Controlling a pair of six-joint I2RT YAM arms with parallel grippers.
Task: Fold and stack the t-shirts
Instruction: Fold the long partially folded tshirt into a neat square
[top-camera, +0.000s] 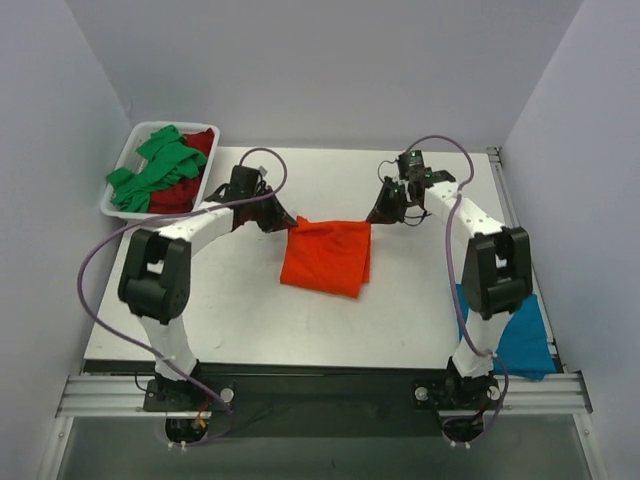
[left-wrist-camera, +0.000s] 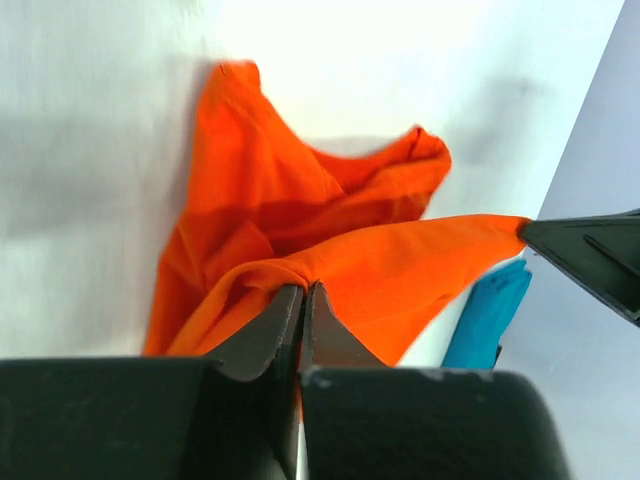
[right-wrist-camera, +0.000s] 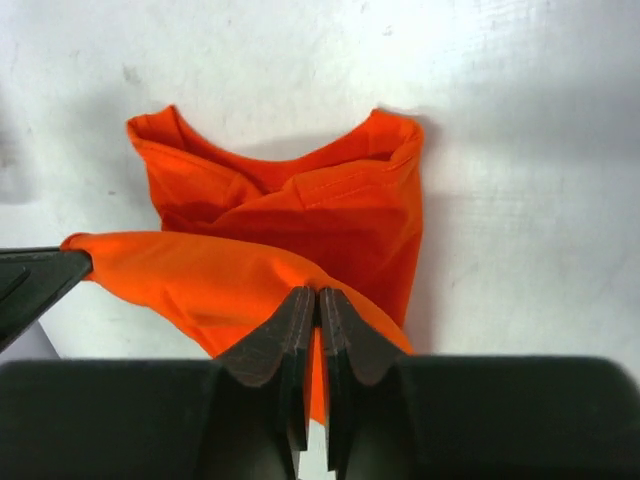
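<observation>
While both arms reach in over the middle of the desk, I see the orange t-shirt strung between them. Its far edge is lifted and pulled taut, and the rest hangs down onto the desk in a rough folded rectangle.

From the left wrist camera, my left hand has its fingers pressed together on a bunched corner of the orange cloth, with fabric pinched right at the tips. From the right wrist camera, my right hand is clamped the same way on the opposite corner. Each wrist view shows the other hand's dark fingertip at the far end of the stretched hem. Below that hem the shirt lies doubled, its lower layer wrinkled against the white surface.

At the far left corner of the desk sits a white tray. It holds the green t-shirt, heaped loosely on top of the dark red t-shirt, both unfolded.

The teal t-shirt lies flat at the near right edge of the desk, just beside the right arm's base and partly hidden behind that arm. It is well apart from the orange one.
</observation>
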